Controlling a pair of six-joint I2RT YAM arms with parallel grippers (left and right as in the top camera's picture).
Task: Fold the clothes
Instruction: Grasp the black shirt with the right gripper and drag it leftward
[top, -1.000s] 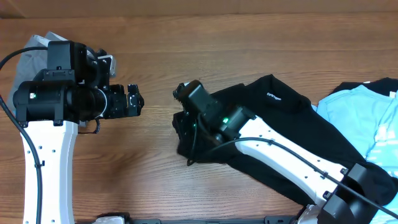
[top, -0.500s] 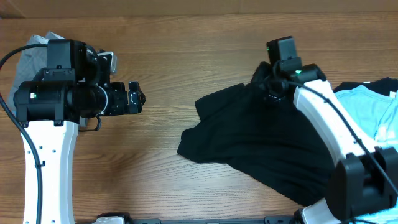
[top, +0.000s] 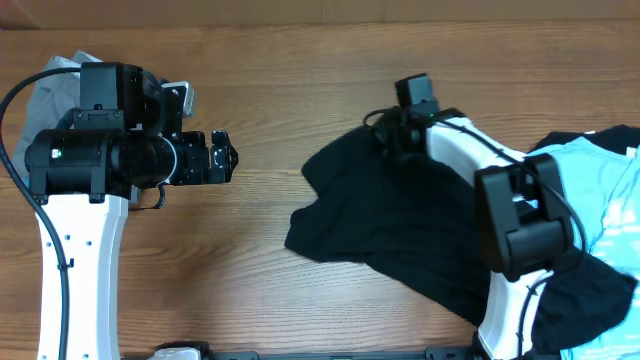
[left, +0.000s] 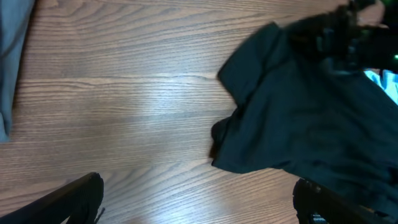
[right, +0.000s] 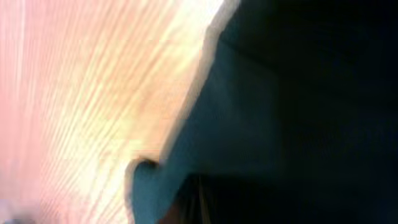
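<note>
The black T-shirt lies crumpled right of the table's centre, and it also shows in the left wrist view. My right gripper sits at the shirt's upper left edge, shut on the fabric. Its wrist view is blurred and mostly filled by black T-shirt cloth beside bare wood. My left gripper hovers over bare table to the left of the shirt, open, with nothing between its fingers. A light blue T-shirt lies at the right edge, partly under the black one. A grey garment is at the far left, half hidden by the left arm.
The table is bare wood between the two arms. The right arm stretches over the black shirt from the lower right. The left arm's white link runs down the left side.
The right gripper has moved to the black shirt's upper edge and has shut. The shirt's upper left part has shifted slightly. The left arm has stayed put.
</note>
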